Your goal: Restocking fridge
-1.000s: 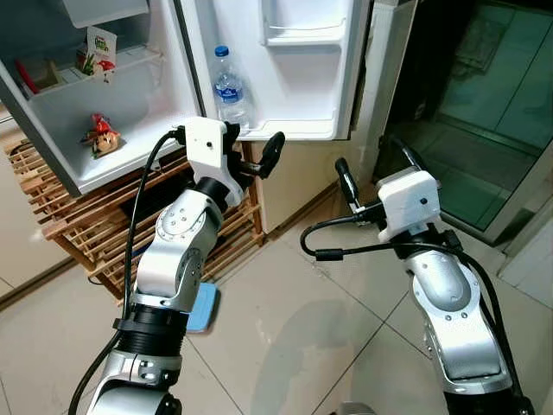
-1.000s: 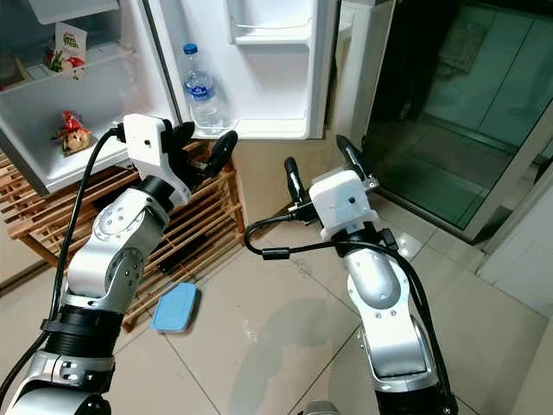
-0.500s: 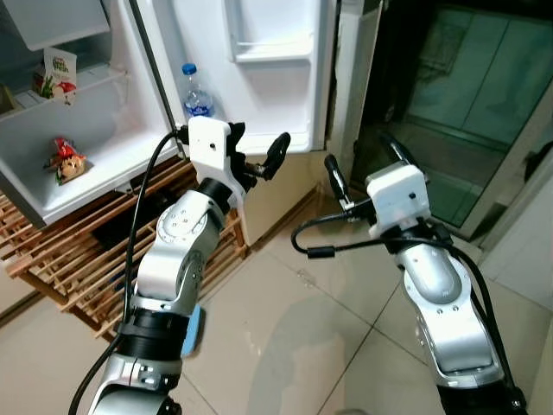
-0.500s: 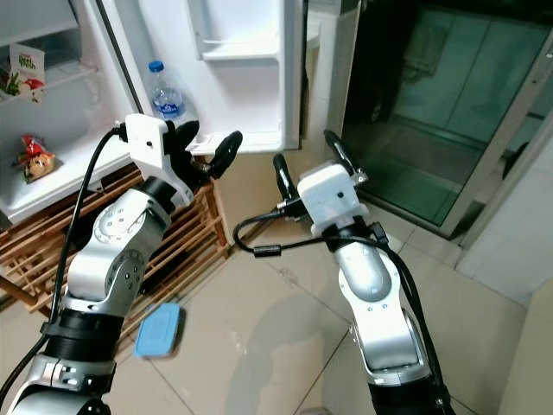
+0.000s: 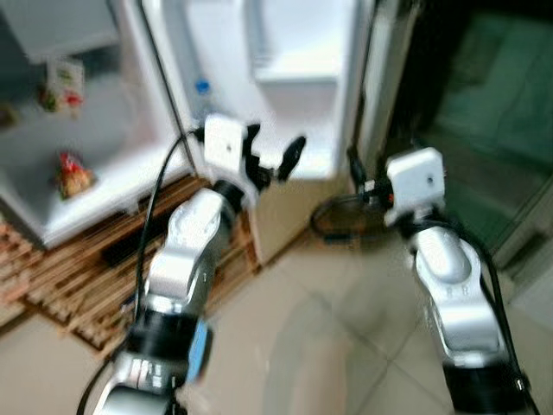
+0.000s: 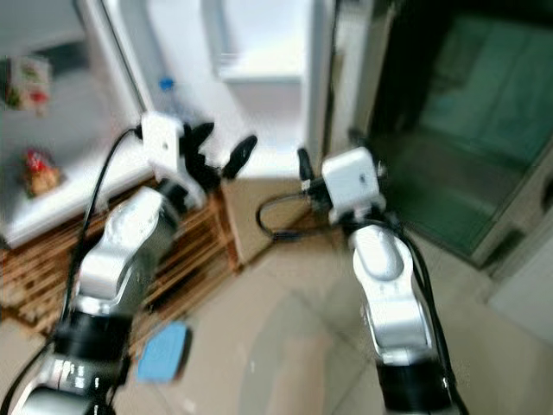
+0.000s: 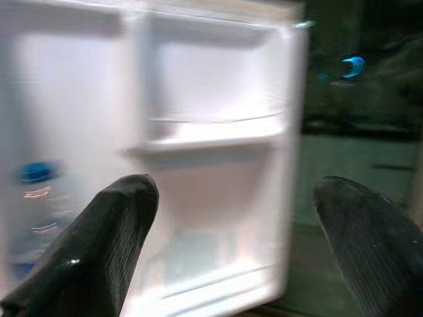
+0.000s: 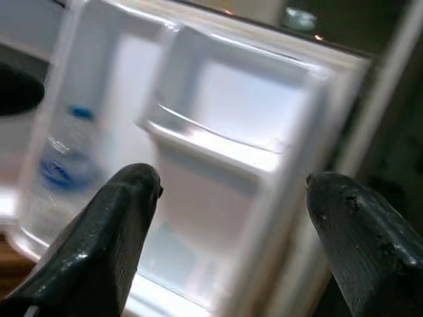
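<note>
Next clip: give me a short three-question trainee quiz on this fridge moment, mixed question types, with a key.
1. True or false: the left hand is shut on the water bottle.
2. Where does the water bottle stand? A) lowest bin of the open fridge door B) wooden rack C) floor
3. Fill in: both hands are ____ and hold nothing.

Key: 1 false; the left hand is open and apart from the bottle. 2 A. 3 open; the right hand too.

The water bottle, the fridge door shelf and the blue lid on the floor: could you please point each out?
water bottle [image 8: 66, 165], right wrist view, on its label.
fridge door shelf [image 7: 211, 140], left wrist view, on its front edge.
blue lid [image 6: 164, 353], right eye view, on its middle.
</note>
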Available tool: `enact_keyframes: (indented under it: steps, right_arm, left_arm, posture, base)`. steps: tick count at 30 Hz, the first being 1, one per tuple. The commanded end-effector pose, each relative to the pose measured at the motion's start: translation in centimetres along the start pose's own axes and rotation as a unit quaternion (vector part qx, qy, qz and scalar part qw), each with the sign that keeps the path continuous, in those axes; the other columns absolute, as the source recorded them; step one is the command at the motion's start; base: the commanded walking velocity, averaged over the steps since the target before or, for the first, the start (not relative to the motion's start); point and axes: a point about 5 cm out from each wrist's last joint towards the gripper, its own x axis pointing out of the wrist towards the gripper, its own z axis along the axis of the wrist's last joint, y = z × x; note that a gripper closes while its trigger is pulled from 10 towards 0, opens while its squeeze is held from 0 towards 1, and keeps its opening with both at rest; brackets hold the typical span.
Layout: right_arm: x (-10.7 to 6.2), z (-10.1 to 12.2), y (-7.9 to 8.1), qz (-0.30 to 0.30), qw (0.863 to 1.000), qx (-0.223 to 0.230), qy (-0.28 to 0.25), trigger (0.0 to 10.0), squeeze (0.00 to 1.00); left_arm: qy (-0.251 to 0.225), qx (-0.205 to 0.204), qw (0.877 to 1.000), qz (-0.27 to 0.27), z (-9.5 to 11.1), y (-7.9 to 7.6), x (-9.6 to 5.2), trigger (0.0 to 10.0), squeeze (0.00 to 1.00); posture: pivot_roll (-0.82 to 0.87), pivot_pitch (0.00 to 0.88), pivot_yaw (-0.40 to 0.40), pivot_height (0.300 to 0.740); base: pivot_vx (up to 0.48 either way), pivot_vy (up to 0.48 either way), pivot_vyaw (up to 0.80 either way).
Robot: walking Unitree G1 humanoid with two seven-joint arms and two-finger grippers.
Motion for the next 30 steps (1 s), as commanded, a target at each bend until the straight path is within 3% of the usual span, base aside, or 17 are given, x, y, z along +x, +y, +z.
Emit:
enact_keyframes:
  steps: [1,7,22,30]
  right_arm:
    - [-0.4,-0.52,-0.67,-0.004,1.0,-0.005,0.011,10.0,0.0]
    - [-0.37,-0.92,-0.86,-0.012,1.0,-0.005,0.015,10.0,0.0]
    - [-0.4,-1.03,-0.64,-0.013,1.0,-0.002,0.015,10.0,0.0]
    - [-0.52,-1.19,-0.7,-0.015,1.0,0.008,0.016,10.0,0.0]
  left_arm:
    - [-0.001,-0.002,1.0,-0.02,0.08,-0.91,0.41,10.0,0.0]
    - [0.003,0.018,0.999,-0.034,-0.12,-1.52,0.78,10.0,0.0]
    - [-0.006,0.016,0.999,-0.046,0.05,-1.59,0.68,10.0,0.0]
    - [-0.022,-0.002,0.999,-0.044,0.48,-1.46,0.57,10.0,0.0]
  posture:
    - [-0.26,0.0,0.076,0.732]
    - [-0.26,0.0,0.086,0.732]
    - [-0.26,0.0,0.093,0.732]
    - [-0.26,0.0,0.092,0.732]
  base:
    - [0.0,0.0,0.0]
    - [0.286,-0.381,0.78]
    - [0.325,-0.35,0.74]
    - [0.063,-0.101,0.0]
